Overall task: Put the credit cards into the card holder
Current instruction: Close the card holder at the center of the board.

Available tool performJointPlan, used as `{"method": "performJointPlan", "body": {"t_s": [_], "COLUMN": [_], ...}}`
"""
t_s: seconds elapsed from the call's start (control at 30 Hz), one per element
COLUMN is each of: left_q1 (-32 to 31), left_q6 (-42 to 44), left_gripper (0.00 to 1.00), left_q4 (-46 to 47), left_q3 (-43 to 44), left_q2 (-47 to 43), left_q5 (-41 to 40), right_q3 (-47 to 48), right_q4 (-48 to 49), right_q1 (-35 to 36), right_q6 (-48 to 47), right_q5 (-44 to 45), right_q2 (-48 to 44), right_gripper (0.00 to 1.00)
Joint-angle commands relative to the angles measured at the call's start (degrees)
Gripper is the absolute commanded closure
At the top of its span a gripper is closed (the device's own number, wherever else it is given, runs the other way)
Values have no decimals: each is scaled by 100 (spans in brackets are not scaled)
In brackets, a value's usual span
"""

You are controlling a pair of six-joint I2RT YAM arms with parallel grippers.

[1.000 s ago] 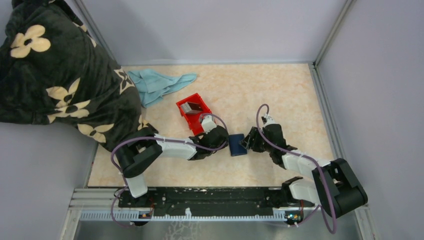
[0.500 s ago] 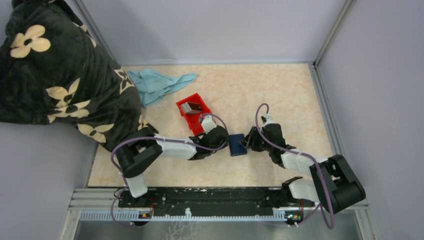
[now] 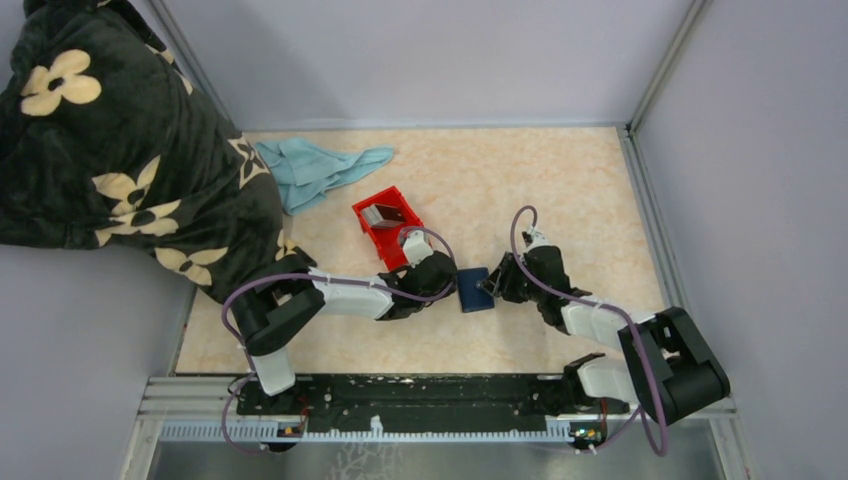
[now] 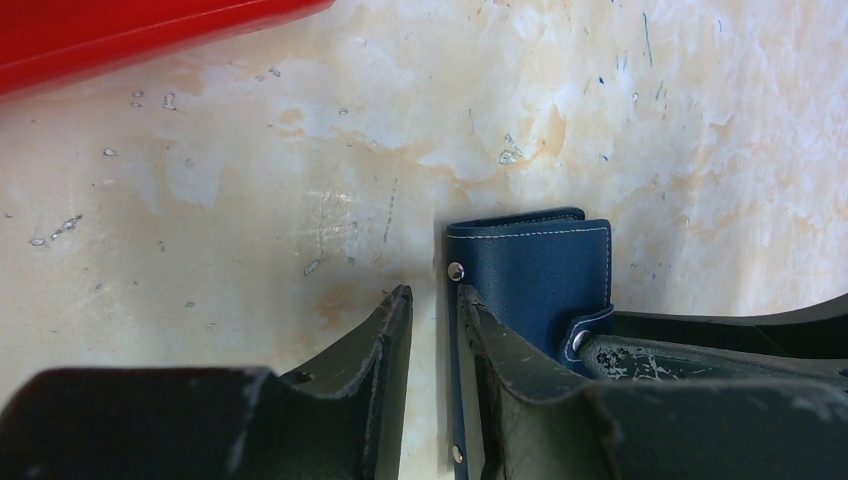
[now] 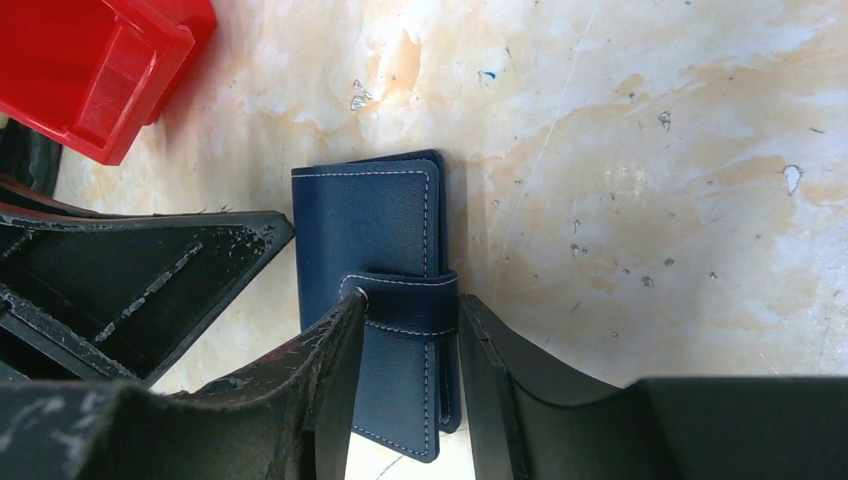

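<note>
Closed navy card holder (image 3: 473,290) lying on the table (image 3: 560,190) between two grippers.
Left gripper (image 4: 432,300) stands part-open astride its left edge; right gripper (image 5: 411,303) brackets its right side, whether grasping cannot be told.

The left arm (image 3: 350,297) and right arm (image 3: 597,322) are built alike. Each has rounded white shells alternating with boxy black joint housings, and the largest black block sits near the base. A thin purple cable (image 3: 516,232) runs along each arm. Both arms are bolted to a long black rail (image 3: 420,392) edged by a pale notched strip. The left gripper (image 4: 432,300) and right gripper (image 5: 410,305) have tapered black fingers (image 5: 325,385), scuffed grey with fine scratches.
</note>
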Motion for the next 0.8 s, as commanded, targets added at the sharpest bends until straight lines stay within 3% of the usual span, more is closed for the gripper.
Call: {"method": "performJointPlan", "body": {"t_s": [0.0, 0.3, 0.77], "left_q1": [20, 20, 20], "left_q6": [169, 132, 127], "left_gripper": [68, 68, 69], "left_q4": [-956, -955, -956], "left_q3": [-215, -224, -257], "left_q2": [443, 487, 477], "left_q5": [220, 250, 238], "right_q3": [6, 308, 452], "right_q4": [-563, -697, -930], "right_q1": [9, 9, 9], "right_q6": [-12, 96, 156], "right_q5": [92, 180, 398], "right_q2": [58, 144, 419], "right_gripper": [59, 53, 56]}}
